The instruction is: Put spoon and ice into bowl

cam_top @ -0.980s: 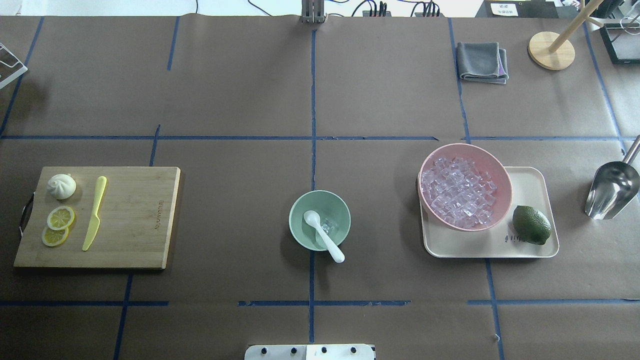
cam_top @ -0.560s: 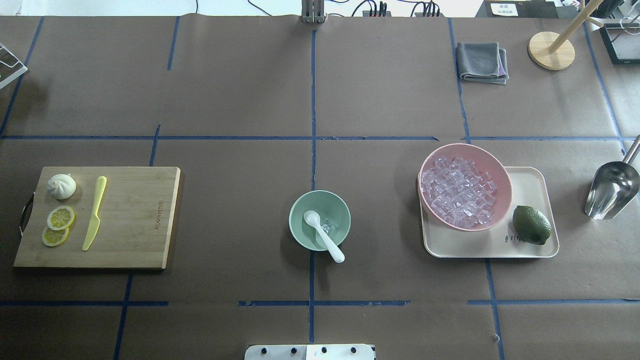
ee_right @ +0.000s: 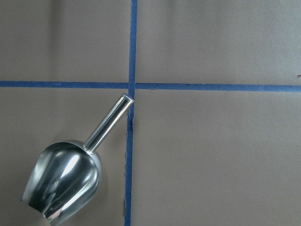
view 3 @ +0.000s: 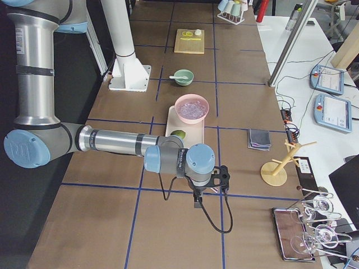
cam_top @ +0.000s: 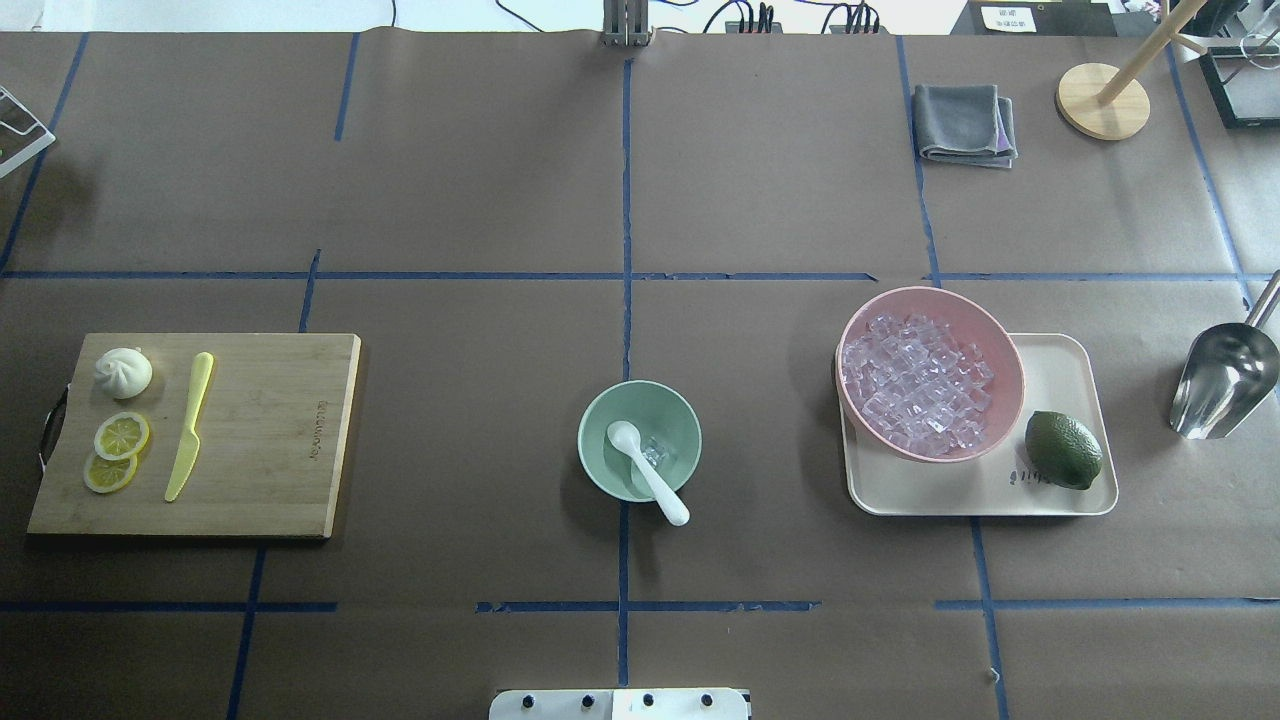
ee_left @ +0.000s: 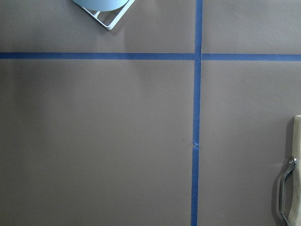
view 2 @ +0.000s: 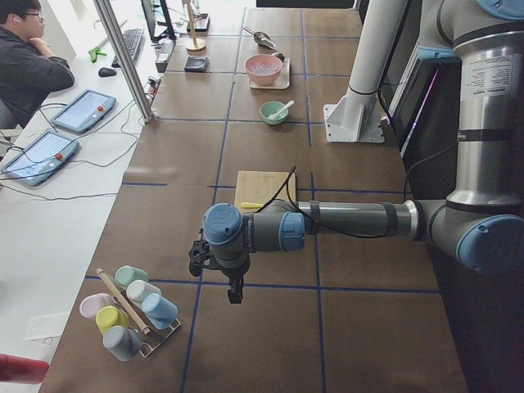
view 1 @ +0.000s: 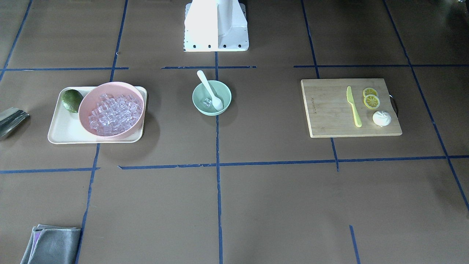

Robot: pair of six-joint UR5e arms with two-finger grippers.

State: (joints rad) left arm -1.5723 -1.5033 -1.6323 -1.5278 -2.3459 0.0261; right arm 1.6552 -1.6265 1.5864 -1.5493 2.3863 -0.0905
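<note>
On the desk, counted: 1 mint bowl [cam_top: 598, 445], 1 white spoon [cam_top: 648, 470], and 1 clear ice cube [cam_top: 655, 452] that I can make out inside the bowl. Spoon head sits in the bowl just beside the cube; the handle leans on the rim and sticks out toward the robot's side.

Other items:
- 1 pink bowl [cam_top: 985, 322] heaped with clear cubes, too many to count, on 1 beige tray [cam_top: 1060, 370]
- 1 dark green fruit [cam_top: 1063, 450] on the same tray
- 1 steel scoop [cam_top: 1222, 380]
- 1 wooden board [cam_top: 270, 430] carrying 1 yellow-green knife [cam_top: 190, 425], 2 lemon slices [cam_top: 121, 436] and 1 white bun [cam_top: 123, 372]
- 1 grey cloth [cam_top: 963, 122]
- 1 wooden stand [cam_top: 1102, 100]

Left arm: forearm stretched out level above the desk, wrist turned down. The left fingers [view 2: 235, 291] hang over bare desk between the cup rack [view 2: 131, 311] and the board.

Right arm: same pose at the other end. The right fingers [view 3: 197, 200] hang over bare desk, with the scoop near them, beneath the wrist camera.

Finger spread: cannot tell for either arm. The fingers appear only in the side views and the wrist views don't show them. Nothing seen held or touched. The mint bowl sits well apart from both sets of fingers.
</note>
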